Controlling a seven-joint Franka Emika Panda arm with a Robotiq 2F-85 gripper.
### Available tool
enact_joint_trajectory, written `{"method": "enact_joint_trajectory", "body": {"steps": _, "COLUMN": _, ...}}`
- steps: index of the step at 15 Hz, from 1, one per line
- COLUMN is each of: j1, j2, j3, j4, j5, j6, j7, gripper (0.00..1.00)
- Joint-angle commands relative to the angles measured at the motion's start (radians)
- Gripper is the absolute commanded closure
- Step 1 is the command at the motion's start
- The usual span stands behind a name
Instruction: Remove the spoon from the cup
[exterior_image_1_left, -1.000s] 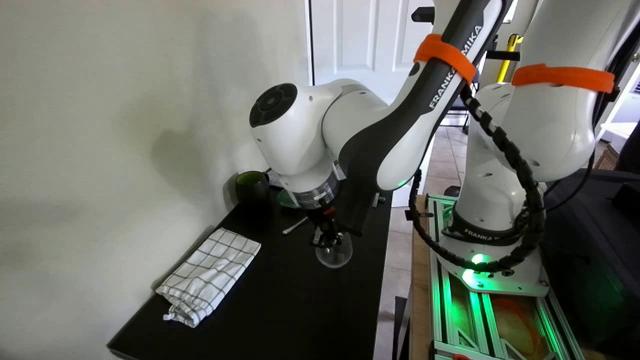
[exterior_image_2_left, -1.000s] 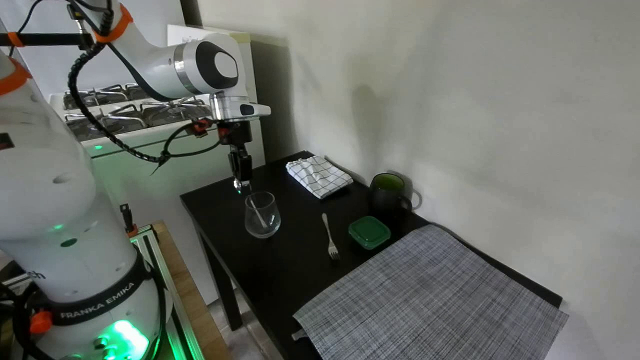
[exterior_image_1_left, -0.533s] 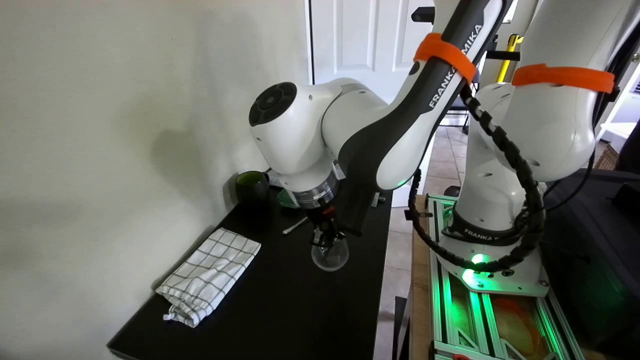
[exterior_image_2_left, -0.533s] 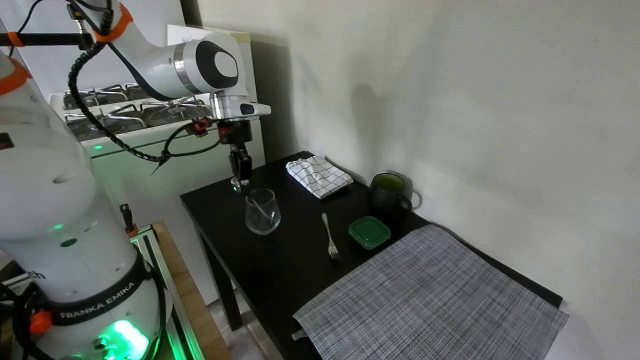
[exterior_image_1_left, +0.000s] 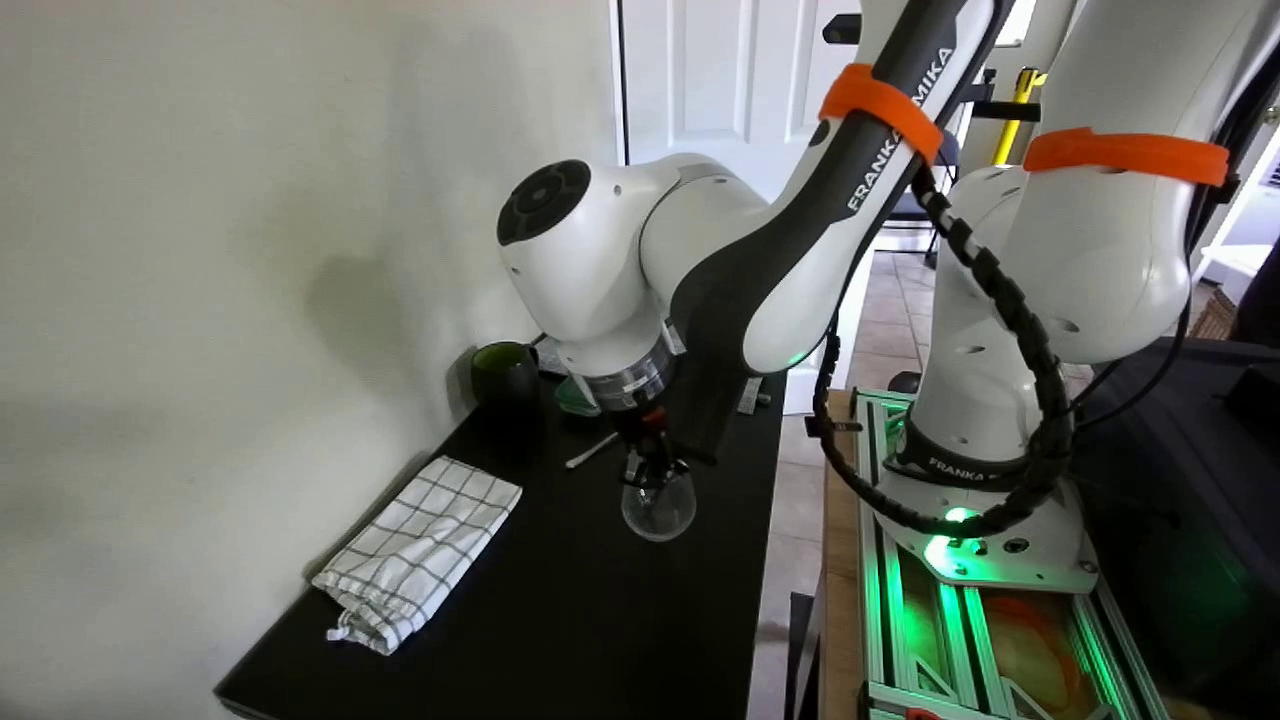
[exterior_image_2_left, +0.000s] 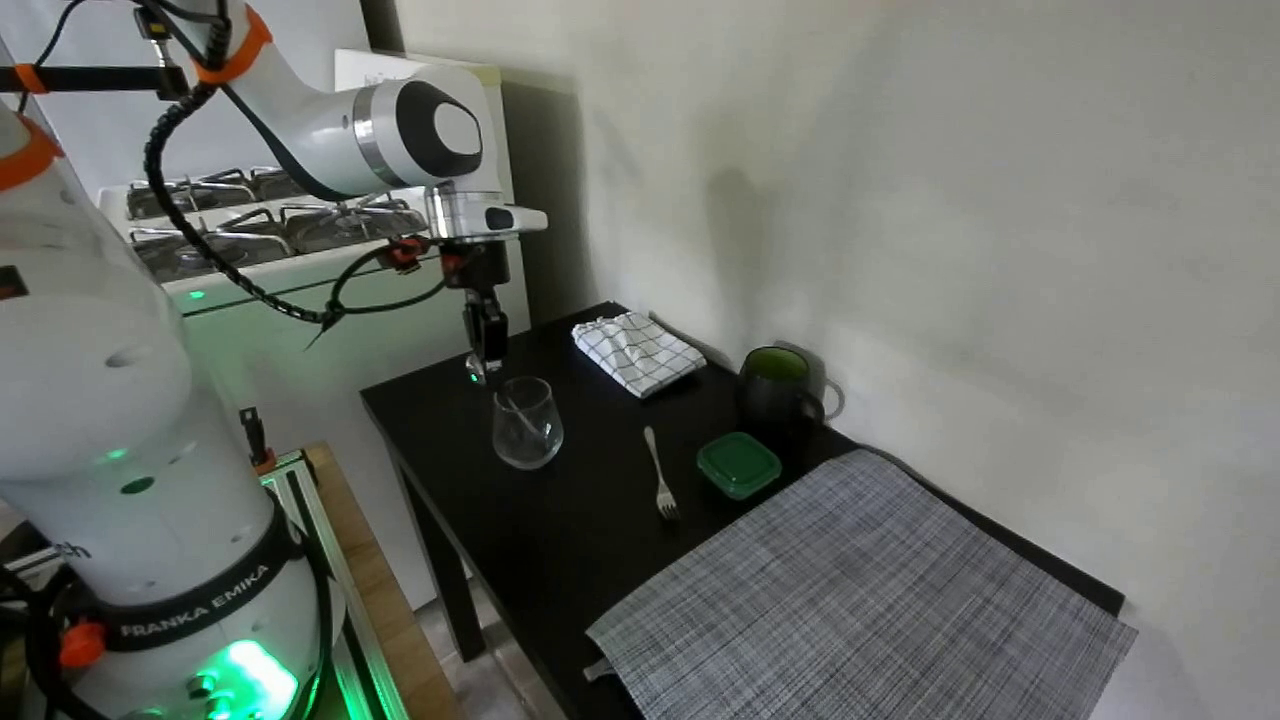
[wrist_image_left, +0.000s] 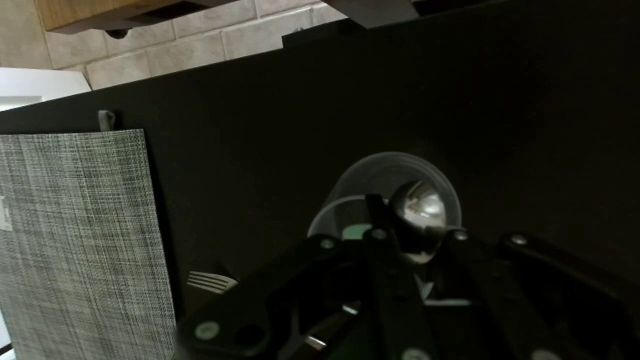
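Your claw grips the spoon by its bowl; the handle slants into the glass below the claw.

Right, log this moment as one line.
spoon: leaning in glass; end effector: at spoon's upper end, grip unclear; removal: not yet done; fork: on table

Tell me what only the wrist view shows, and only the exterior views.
Wrist view only: a clear outline of the rounded bowl of the silvery metal spoon; in the exterior views it is too small.
Exterior views only: the white cloth with dark check lines; the black mug, green inside.
Shared: the black tabletop; the clear rounded drinking glass; the silvery metal fork; the grey woven mat, plain in an exterior view.
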Motion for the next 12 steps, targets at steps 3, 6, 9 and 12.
{"method": "enact_joint_trajectory", "body": {"steps": 3, "j1": 0.01, "j2": -0.024, "j3": -0.039, "j4": 0.002, "j5": 0.015, "j6": -0.023, "j7": -0.017, "gripper": 0.97}}
{"method": "enact_joint_trajectory", "body": {"steps": 6, "j1": 0.014, "j2": -0.044, "j3": -0.053, "j4": 0.005, "j5": 0.032, "j6": -0.036, "j7": -0.041, "gripper": 0.97}}
{"method": "enact_joint_trajectory", "body": {"steps": 9, "j1": 0.016, "j2": -0.066, "j3": -0.064, "j4": 0.006, "j5": 0.05, "j6": -0.047, "j7": -0.073, "gripper": 0.97}}
{"method": "enact_joint_trajectory", "body": {"steps": 12, "j1": 0.023, "j2": -0.108, "j3": -0.072, "j4": -0.008, "j5": 0.086, "j6": -0.071, "j7": -0.126, "gripper": 0.97}}
